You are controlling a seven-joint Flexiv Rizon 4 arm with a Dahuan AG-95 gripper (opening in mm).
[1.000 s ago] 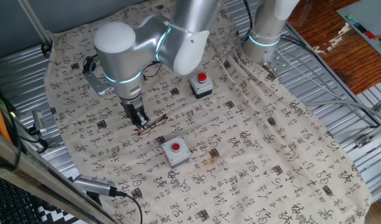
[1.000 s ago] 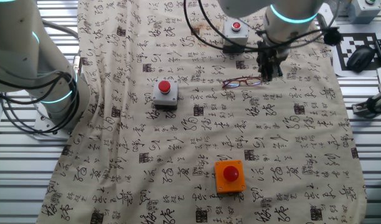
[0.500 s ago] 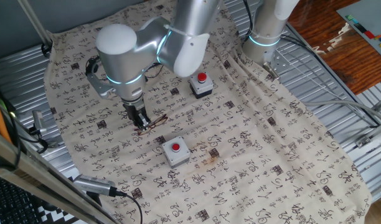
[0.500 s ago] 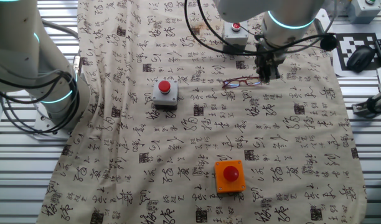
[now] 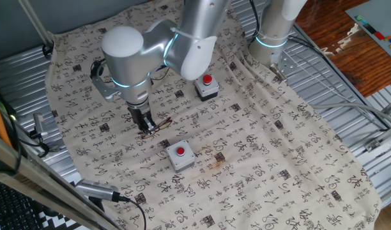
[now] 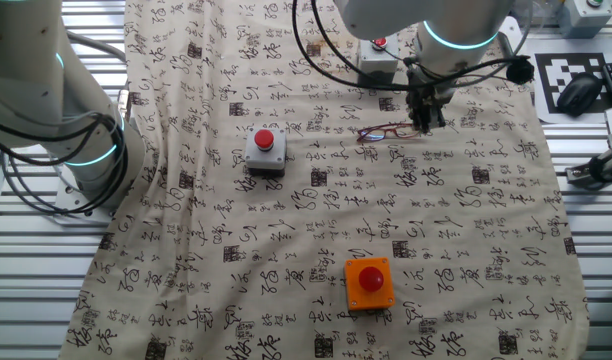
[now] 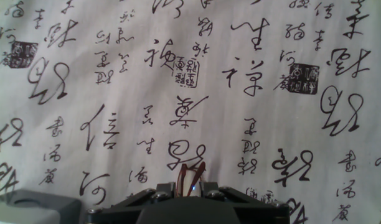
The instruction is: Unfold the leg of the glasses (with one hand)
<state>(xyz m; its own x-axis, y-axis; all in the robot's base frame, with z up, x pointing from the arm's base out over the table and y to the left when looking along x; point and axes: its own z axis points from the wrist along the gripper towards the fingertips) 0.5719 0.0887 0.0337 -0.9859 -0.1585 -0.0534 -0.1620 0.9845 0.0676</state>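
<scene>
The glasses (image 5: 158, 126) are thin reddish-brown wire spectacles lying on the printed cloth, left of centre. In the other fixed view the glasses (image 6: 384, 131) stretch left from my gripper (image 6: 423, 124). My gripper (image 5: 145, 126) points straight down at their end, its fingers closed round the thin frame there. The hand view shows reddish wires of the glasses (image 7: 192, 169) running between my gripper (image 7: 192, 185) fingers, which stand close together. Which part of the frame is pinched is hidden by the fingers.
Two grey boxes with red buttons (image 5: 207, 87) (image 5: 180, 155) sit near the glasses. An orange button box (image 6: 369, 282) lies nearer the cloth's edge. A second arm's base (image 6: 56, 120) stands beside the cloth. Ribbed metal table (image 5: 349, 115) surrounds the cloth.
The arm and gripper have shifted slightly along the glasses' length, rightward in one fixed view, leftward in the other. The glasses stay about where they were.
</scene>
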